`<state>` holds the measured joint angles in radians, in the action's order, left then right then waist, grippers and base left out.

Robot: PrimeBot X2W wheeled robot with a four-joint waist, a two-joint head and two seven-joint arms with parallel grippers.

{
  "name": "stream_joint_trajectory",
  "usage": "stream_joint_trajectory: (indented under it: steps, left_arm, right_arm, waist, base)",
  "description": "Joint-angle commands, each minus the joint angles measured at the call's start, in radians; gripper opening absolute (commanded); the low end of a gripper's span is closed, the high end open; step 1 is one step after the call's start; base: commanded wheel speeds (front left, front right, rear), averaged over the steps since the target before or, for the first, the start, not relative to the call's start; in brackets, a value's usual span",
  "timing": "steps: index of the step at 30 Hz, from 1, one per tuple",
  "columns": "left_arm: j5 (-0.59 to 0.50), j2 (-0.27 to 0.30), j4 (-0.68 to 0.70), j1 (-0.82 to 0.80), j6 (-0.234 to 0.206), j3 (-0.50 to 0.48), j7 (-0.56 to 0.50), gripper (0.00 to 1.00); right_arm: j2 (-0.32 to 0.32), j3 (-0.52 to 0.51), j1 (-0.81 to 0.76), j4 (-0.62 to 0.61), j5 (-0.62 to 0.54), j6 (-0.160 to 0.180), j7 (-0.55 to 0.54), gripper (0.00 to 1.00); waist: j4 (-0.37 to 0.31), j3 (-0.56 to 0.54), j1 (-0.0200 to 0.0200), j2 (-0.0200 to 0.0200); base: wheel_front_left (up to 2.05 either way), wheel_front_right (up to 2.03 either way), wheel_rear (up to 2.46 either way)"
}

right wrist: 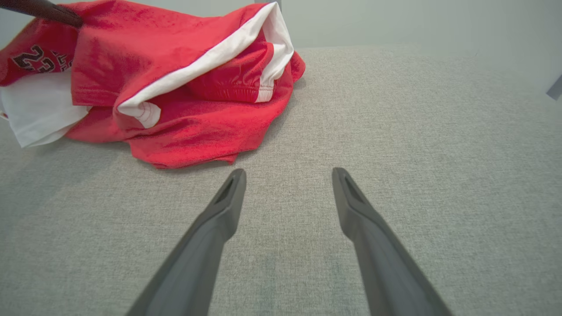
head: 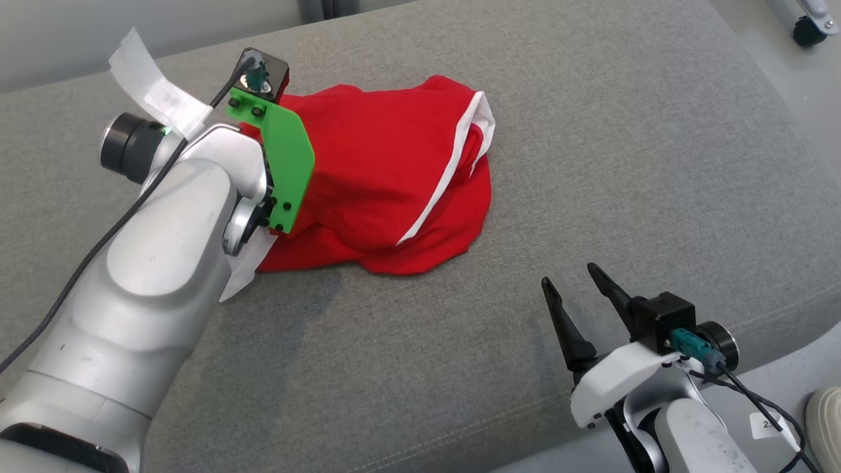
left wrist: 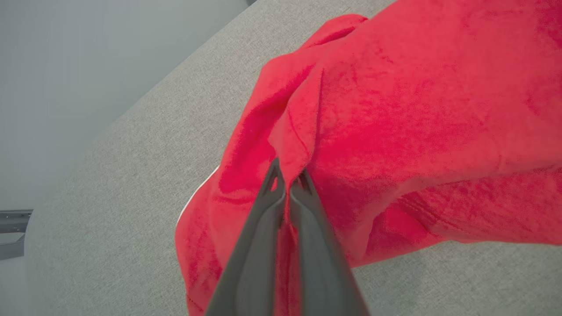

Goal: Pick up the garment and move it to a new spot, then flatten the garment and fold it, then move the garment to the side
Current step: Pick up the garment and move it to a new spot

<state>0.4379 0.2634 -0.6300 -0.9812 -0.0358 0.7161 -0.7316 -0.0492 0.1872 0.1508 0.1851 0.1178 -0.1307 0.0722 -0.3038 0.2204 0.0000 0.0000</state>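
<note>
Garment [head: 381, 177] on grey cushion [head: 624, 164], left end effector [left wrist: 289, 177] pinching it, caster [head: 805, 29] beyond

The crumpled red fabric garment [right wrist: 175, 66], trimmed with white stripes, is showing dark numerals [right wrist: 30, 56] reading "23" on its far left fold in the right wrist view. More dark marks beside them are running into a crease and cannot be read. In the head view, a small white paper tag [head: 767, 426] near the lower right corner is showing a dark "2"; the rest of its print is too small to tell.
</note>
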Motion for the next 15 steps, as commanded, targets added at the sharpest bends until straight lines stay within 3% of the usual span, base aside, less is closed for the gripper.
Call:
stream_joint_trajectory:
  steps: [1, 7, 15]
  left_arm:
    - [-0.001, -0.003, 0.007, -0.026, -0.009, -0.009, 0.026, 0.0]
    - [0.005, -0.006, 0.034, -0.06, -0.042, -0.061, 0.177, 0.0]
    - [0.019, 0.059, 0.054, -0.092, -0.058, -0.126, 0.287, 0.0]
  right_arm:
    - [-0.002, 0.001, 0.005, 0.003, -0.001, 0.0, 0.002, 1.0]
    - [-0.002, -0.003, -0.021, 0.007, -0.019, 0.0, -0.012, 1.0]
    - [-0.002, -0.018, -0.047, -0.016, -0.031, 0.0, -0.035, 1.0]
  waist:
    - [0.017, -0.019, 0.0, 0.0]
    - [0.052, -0.063, 0.0, 0.0]
    - [0.11, -0.099, 0.0, 0.0]
  base:
    - [0.0, 0.0, 0.0]
    - [0.0, 0.0, 0.0]
    - [0.0, 0.0, 0.0]
